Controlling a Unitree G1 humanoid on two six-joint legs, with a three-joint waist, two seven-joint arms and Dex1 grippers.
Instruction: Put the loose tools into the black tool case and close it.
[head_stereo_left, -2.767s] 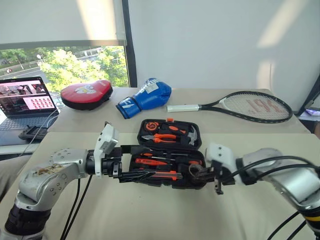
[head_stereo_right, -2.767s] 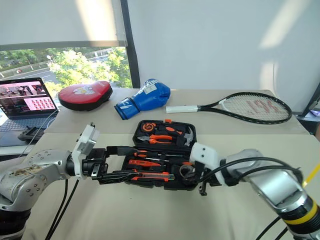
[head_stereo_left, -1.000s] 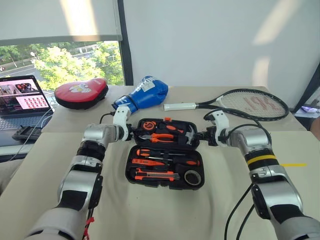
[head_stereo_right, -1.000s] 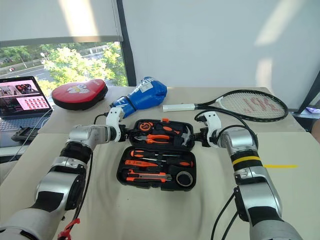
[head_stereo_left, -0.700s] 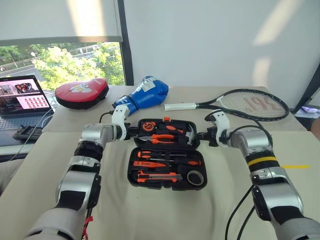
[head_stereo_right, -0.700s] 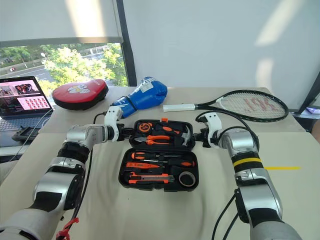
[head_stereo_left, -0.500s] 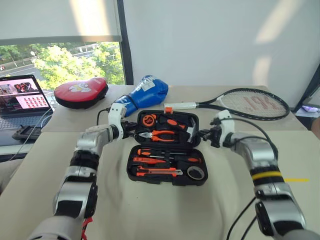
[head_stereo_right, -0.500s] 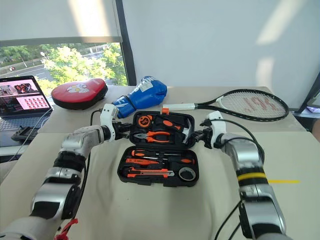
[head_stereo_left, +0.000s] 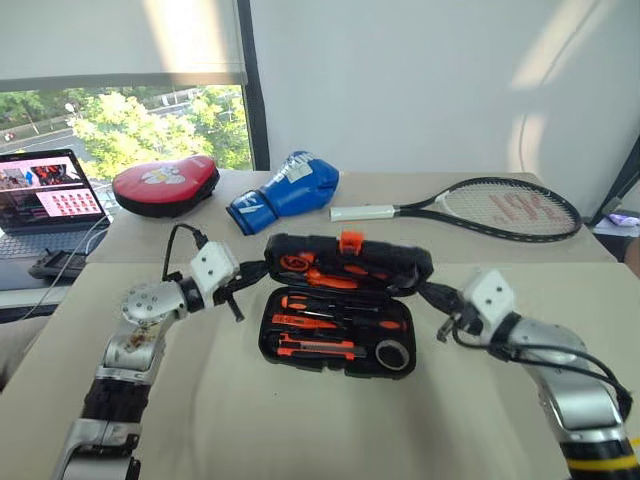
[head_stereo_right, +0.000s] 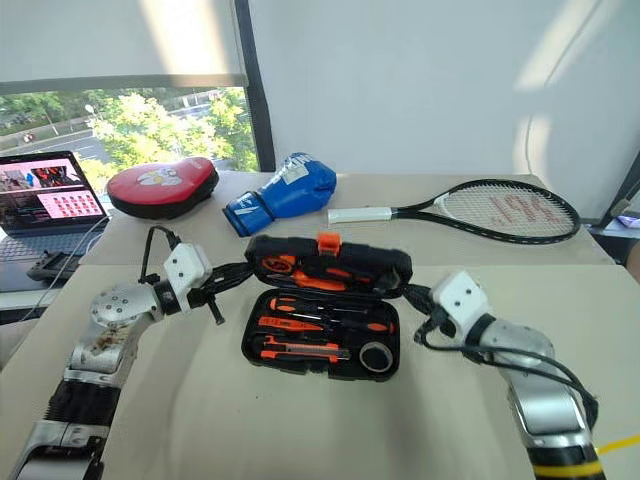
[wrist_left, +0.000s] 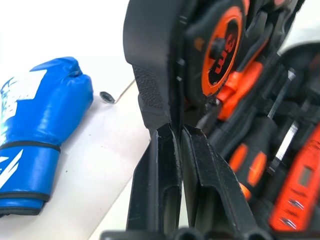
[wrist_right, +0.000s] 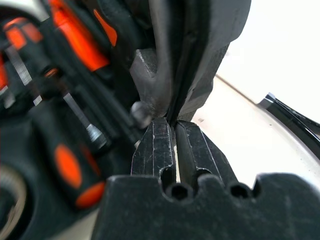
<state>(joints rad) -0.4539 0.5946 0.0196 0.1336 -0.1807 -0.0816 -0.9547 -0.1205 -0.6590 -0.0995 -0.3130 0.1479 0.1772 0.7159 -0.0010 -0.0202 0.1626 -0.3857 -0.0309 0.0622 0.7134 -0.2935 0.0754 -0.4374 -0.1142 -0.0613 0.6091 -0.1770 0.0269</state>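
Observation:
The black tool case (head_stereo_left: 335, 338) lies on the beige table with its lid (head_stereo_left: 350, 258) raised about halfway over the base. Orange-and-black screwdrivers (head_stereo_left: 330, 303), a utility knife (head_stereo_left: 320, 347) and a black tape roll (head_stereo_left: 393, 353) sit in the base slots. A tape measure (wrist_left: 225, 47) and pliers sit in the lid. My left gripper (head_stereo_left: 256, 269) is shut on the lid's left rim, fingers (wrist_left: 162, 150) pinching it. My right gripper (head_stereo_left: 430, 291) is shut on the lid's right rim, fingers (wrist_right: 160, 145) clamped on its edge.
Behind the case lie a blue boxing glove (head_stereo_left: 288, 190), a red pad (head_stereo_left: 165, 183) and a tennis racket (head_stereo_left: 500, 208). An open laptop (head_stereo_left: 50, 195) stands at the far left. Bare tabletop lies in front of the case.
The lid has swung up from lying flat and now tilts over the base. Both arms have drawn back toward me with it. The left gripper has shut on the lid's rim.

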